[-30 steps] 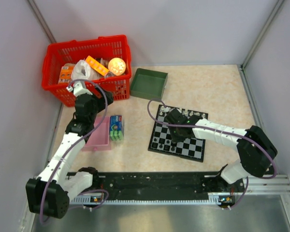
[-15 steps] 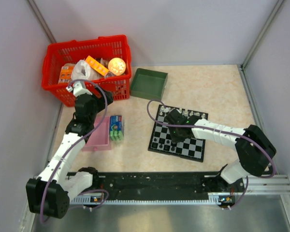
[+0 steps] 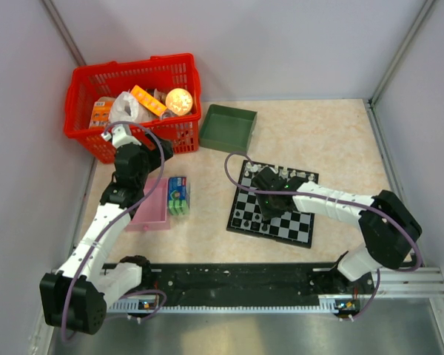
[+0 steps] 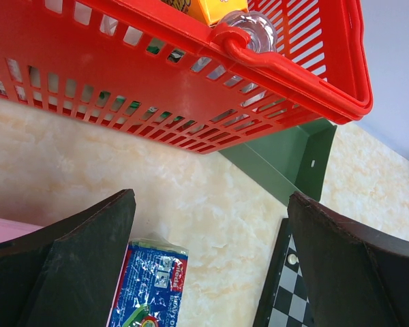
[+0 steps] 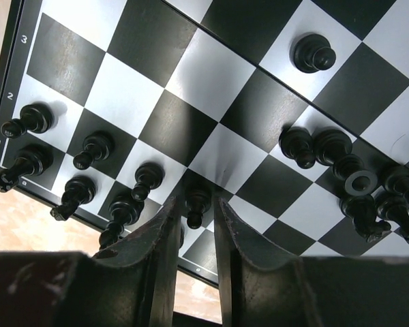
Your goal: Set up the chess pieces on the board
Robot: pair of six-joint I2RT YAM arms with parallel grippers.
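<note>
The board (image 3: 297,226) lies right of centre, tilted; it also shows in the right wrist view (image 5: 211,75) and the left wrist view (image 4: 279,300). My right gripper (image 3: 269,198) is low over its near-left part. In the right wrist view the right gripper (image 5: 196,194) has its jaws close around a black pawn (image 5: 196,202) standing on a dark square. More black pieces stand in rows by the board's edge (image 5: 94,148), and a cluster lies at the right (image 5: 341,163). A white piece (image 4: 292,259) stands at the far corner. My left gripper (image 3: 155,153) is open and empty.
A red basket (image 3: 85,81) full of items stands at the back left. A green tray (image 3: 228,127) sits beside it. A pink tray (image 3: 149,212) and a blue packet (image 3: 178,194) lie under my left arm. Walls close in on three sides.
</note>
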